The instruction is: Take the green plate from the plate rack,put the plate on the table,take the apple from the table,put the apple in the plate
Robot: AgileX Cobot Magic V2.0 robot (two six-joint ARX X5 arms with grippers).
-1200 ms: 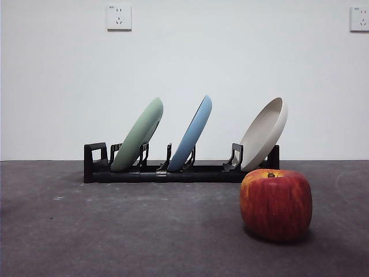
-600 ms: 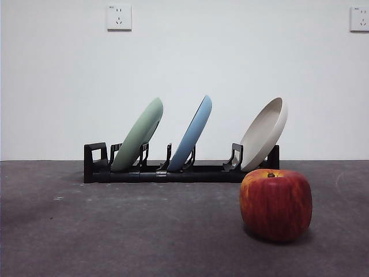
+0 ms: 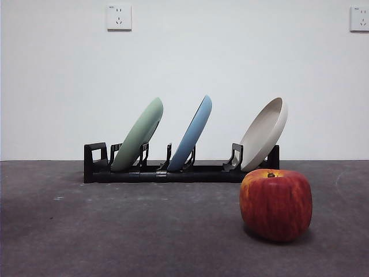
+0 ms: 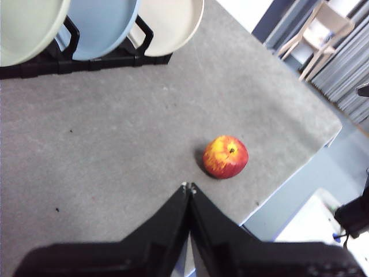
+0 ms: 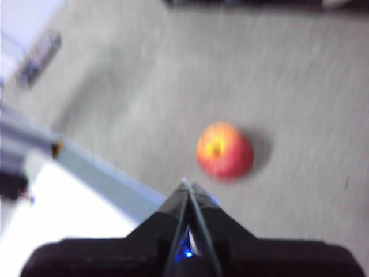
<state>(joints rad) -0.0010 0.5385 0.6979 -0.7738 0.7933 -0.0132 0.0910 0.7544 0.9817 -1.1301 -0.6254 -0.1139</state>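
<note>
Step one not begun: green plate (image 3: pixel 139 134) sits in plate rack (image 3: pixel 173 172), beyond both closed-jawed, empty grippers, left gripper (image 4: pixel 188 186) and right gripper (image 5: pixel 187 183); next move requires opening jaws at its rim.

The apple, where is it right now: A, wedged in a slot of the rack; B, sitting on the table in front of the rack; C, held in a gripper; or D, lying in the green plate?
B: the apple sits on the bare table, nearer the camera than the plate rack, with the green plate standing in its slot and no gripper touching the fruit.
</note>
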